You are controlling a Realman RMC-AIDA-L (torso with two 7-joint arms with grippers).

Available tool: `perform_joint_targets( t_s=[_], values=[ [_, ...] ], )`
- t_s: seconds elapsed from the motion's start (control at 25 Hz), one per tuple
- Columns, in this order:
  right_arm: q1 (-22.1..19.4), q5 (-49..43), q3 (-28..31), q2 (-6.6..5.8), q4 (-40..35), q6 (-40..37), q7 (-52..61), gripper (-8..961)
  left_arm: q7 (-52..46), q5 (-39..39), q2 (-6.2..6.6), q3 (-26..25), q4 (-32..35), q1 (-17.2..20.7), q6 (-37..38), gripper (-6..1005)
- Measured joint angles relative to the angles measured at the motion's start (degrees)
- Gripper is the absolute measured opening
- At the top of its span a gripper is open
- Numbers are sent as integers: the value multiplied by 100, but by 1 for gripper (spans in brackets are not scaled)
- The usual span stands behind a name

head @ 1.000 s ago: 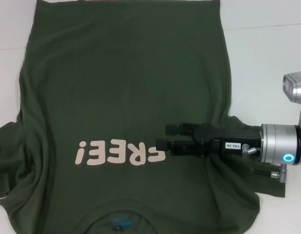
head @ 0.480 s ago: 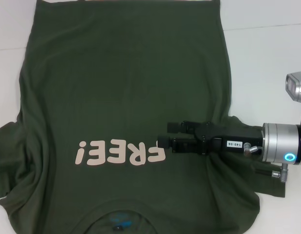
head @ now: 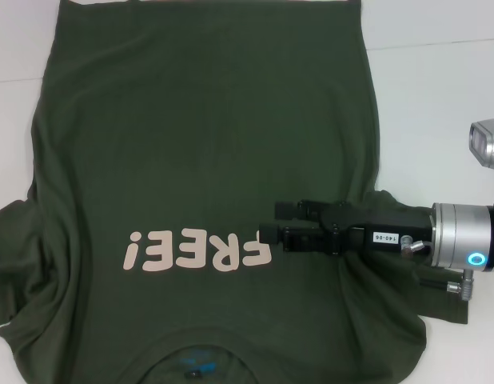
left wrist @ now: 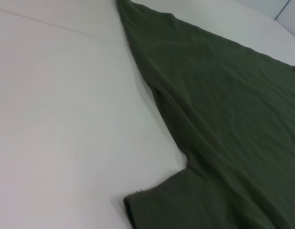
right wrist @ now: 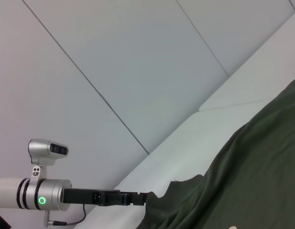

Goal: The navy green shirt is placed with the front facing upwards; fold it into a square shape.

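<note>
A dark olive-green shirt (head: pixel 207 184) lies spread front-up on a white tabletop (head: pixel 439 104), collar toward the robot, hem away, so its long axis runs straight out from the robot. The right end effector (head: pixel 267 224) reaches in sideways from the right, over the chest beside the first letter of the pale pink "FREE!" lettering (head: pixel 197 252); its fingers are wide open, pinching nothing visible. In the right wrist view, the left end effector (right wrist: pixel 146 198) meets the shirt's edge at the left sleeve; whether it grips the cloth cannot be told. The fabric looks soft, with gentle wrinkles and bunched sleeves.
</note>
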Motion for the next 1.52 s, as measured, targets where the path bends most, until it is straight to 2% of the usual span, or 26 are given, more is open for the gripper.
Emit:
perform_joint_targets(
  t_s=[1.2,1.52],
  values=[
    [-11,0,34,-9,0,7,-3,915,-14,229,11,97,-232,-159,236,782],
    [-10,0,96,-17,-4,-12,-11,915,-366,288,20,210,-208,-177,81,774]
  ],
)
